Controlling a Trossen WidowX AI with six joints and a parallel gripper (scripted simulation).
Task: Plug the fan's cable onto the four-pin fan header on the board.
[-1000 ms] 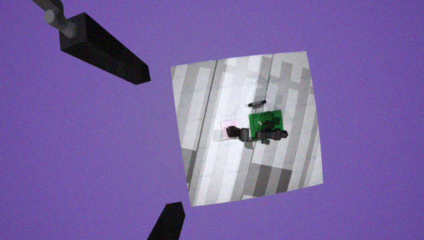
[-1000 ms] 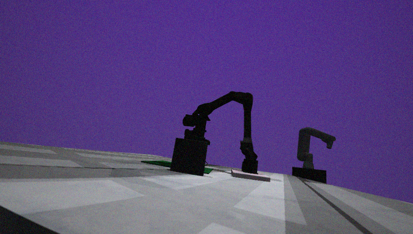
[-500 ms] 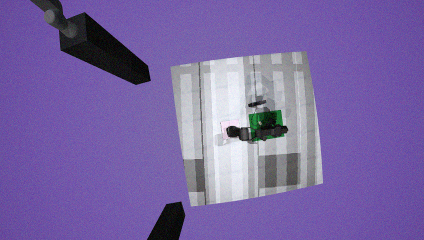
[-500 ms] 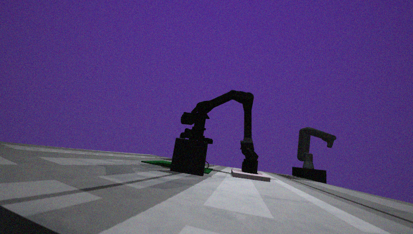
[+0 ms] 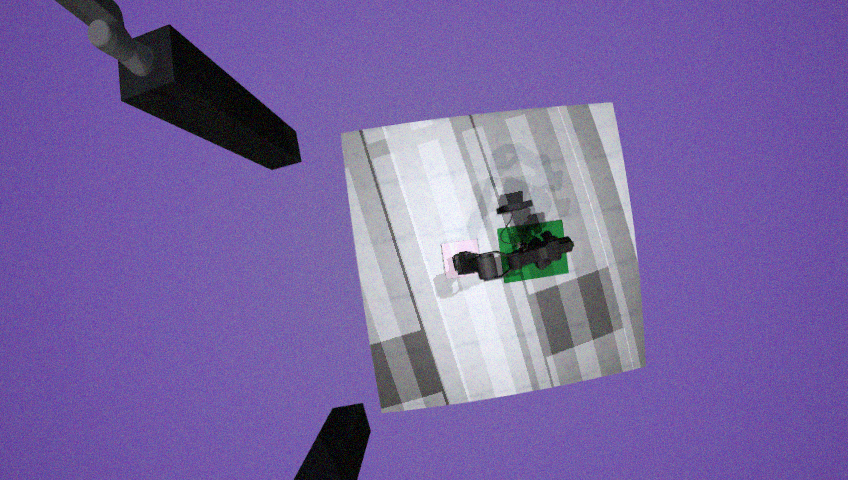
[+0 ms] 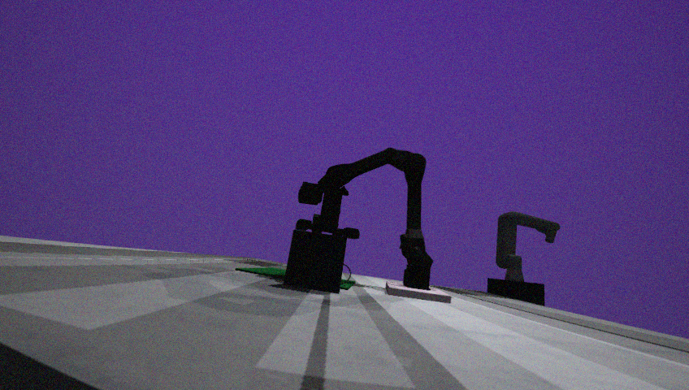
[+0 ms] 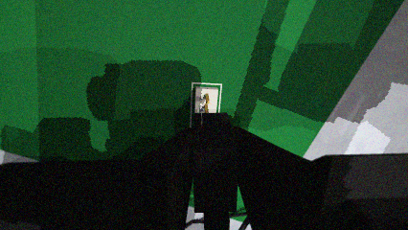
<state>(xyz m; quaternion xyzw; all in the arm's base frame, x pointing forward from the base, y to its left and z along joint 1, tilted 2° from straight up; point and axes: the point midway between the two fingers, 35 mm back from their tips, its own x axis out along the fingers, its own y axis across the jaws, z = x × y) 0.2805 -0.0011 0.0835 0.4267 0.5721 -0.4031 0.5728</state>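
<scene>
Over the green board [image 7: 120,43], the gripper [image 7: 215,144] hangs with its jaws pinching the dark plug [image 7: 214,158], which sits between the two black fingers in the wrist view. Plug's long axis runs along the gripper's reach, its leading end pointing toward the board and the white-framed four-pin header [image 7: 206,101] just past it. Header frame stands squarely upright in the wrist view, gold pins faintly visible inside; plug tip overlaps its lower edge, but whether they touch I cannot tell.

Top view: arm stretches from its pale base plate [image 5: 458,256] out over the board [image 5: 553,228]. Fan body shows dark and separate from the arm there, just above the board.

Step in hand, as I judge it: carry and alignment done or nearly so, insertion not yet made. Next move calls for centring the plug on the frame, a straight push along its long axis until seated, then spreading the jaws and backing away.
</scene>
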